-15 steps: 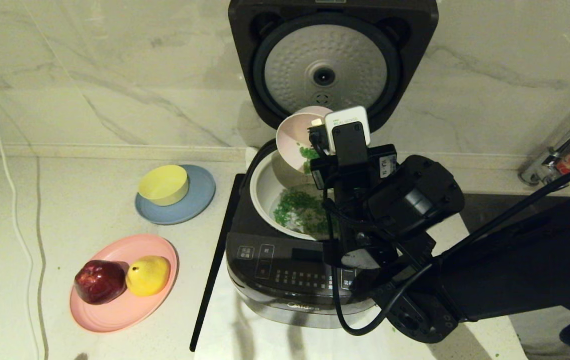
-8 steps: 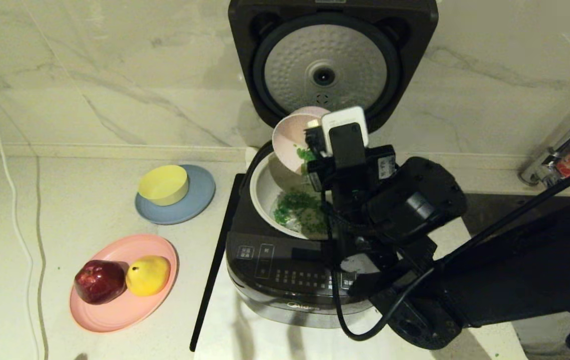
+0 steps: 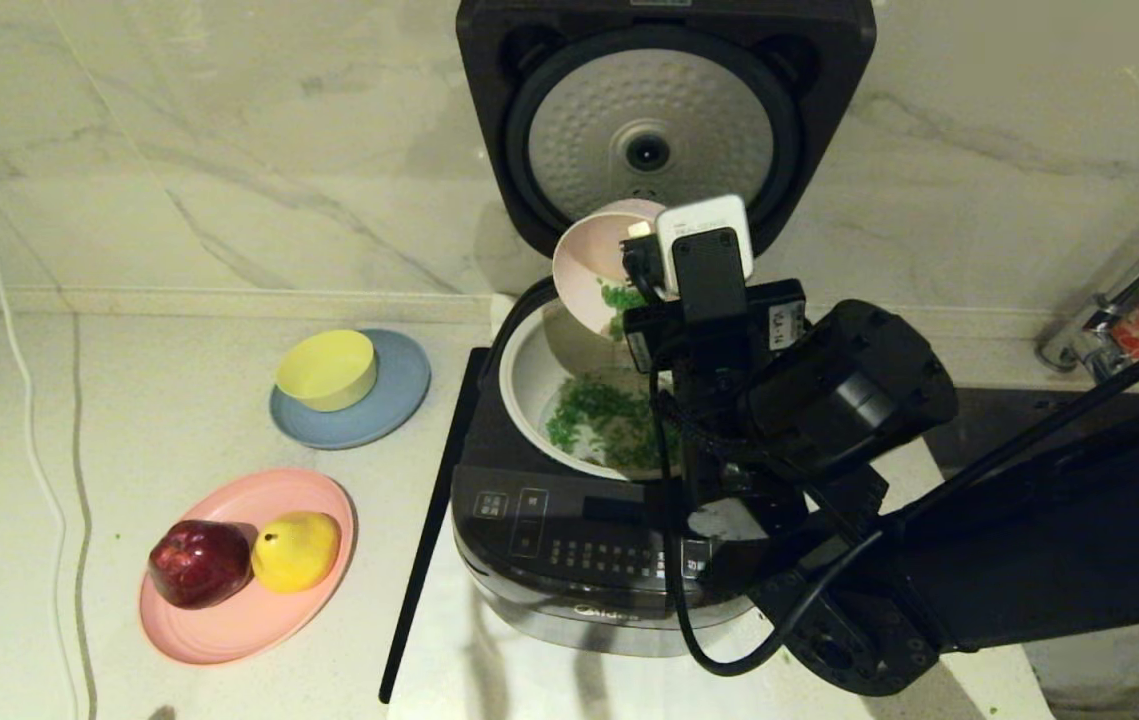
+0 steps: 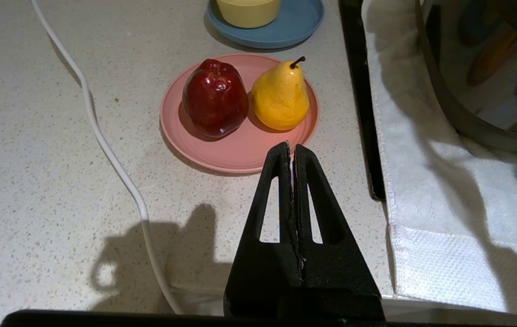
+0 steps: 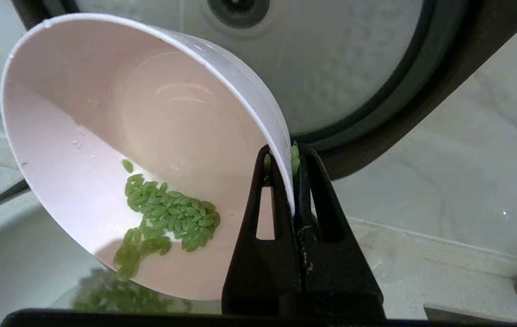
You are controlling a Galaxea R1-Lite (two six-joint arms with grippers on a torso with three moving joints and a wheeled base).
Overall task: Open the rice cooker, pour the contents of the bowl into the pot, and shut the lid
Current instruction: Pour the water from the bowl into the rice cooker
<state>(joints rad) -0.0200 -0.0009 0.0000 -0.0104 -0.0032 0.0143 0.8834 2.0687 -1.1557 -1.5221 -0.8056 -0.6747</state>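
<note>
1. Right gripper (image 5: 292,181) is clamped tight on the wall of the bowl (image 5: 117,150), one finger inside the rim and one outside, with a few green grains stuck at the pinch.

2. Head view now: the bowl (image 3: 597,262) hangs just above centre frame, tipped hard so its mouth faces down and toward the left of the picture, right over the back edge of the pot (image 3: 527,385).

3. Directly beneath it, the pot already carries a wide scatter of the contents (image 3: 604,420) on its floor. A clump of the contents (image 5: 167,218) clings to the low side of the bowl, close to the pouring lip.

4. Key relation: the bowl sits up and left of the claw in the head view, and its lip is the lowest point, aimed into the pot. My read is that a touch more tilt, or a shake, is what frees those last grains.

5. Behind, the lid (image 3: 651,135) stands wide open at the top of the frame, silver underside facing us, close behind the bowl. The rice cooker (image 3: 569,560) sits lower centre.

6. Left gripper (image 4: 291,156) is parked, fingers pressed together and empty, above the counter near a pink plate (image 4: 235,154) of fruit. The right arm is plainly the one placed for this.
</note>
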